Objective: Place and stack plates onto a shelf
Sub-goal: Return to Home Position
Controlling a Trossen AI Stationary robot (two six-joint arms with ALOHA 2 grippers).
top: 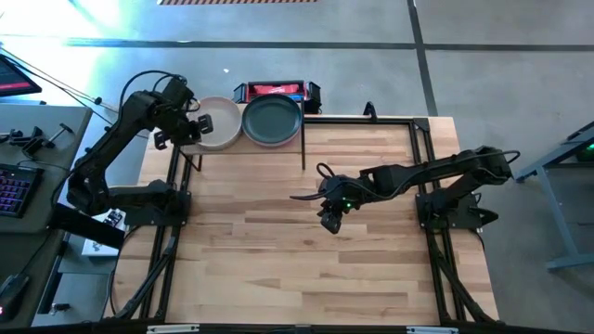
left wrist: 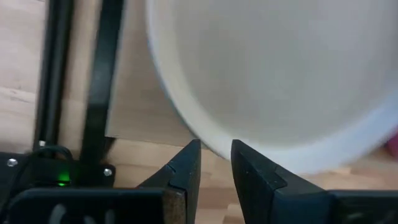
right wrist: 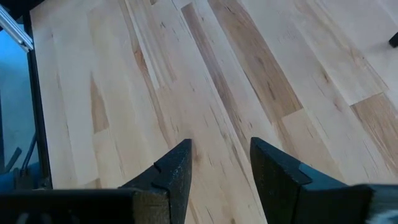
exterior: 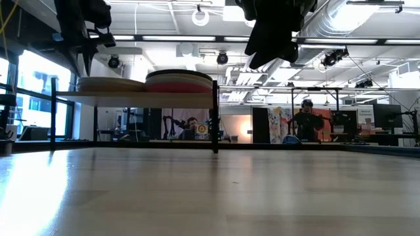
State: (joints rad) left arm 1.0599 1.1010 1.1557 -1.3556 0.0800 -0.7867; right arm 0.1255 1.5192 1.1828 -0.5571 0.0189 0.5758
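Overhead: beige-grey plate (top: 219,125) and muted green plate (top: 272,121) are topping two stacks side by side at the table's (top: 278,260) far-left corner. Left gripper (top: 195,125) is hovering at the beige rim and right gripper (top: 331,215) is hanging over mid-table. Low view: both stacks are sitting on the shelf (exterior: 131,94). Left wrist: fingers (left wrist: 186,171) are standing narrowly parted, clamping nothing. Right wrist: jaws are gaping over bare table. Plates are looking stiff, light, matte and chippable, so I'd be pinching at the rim.
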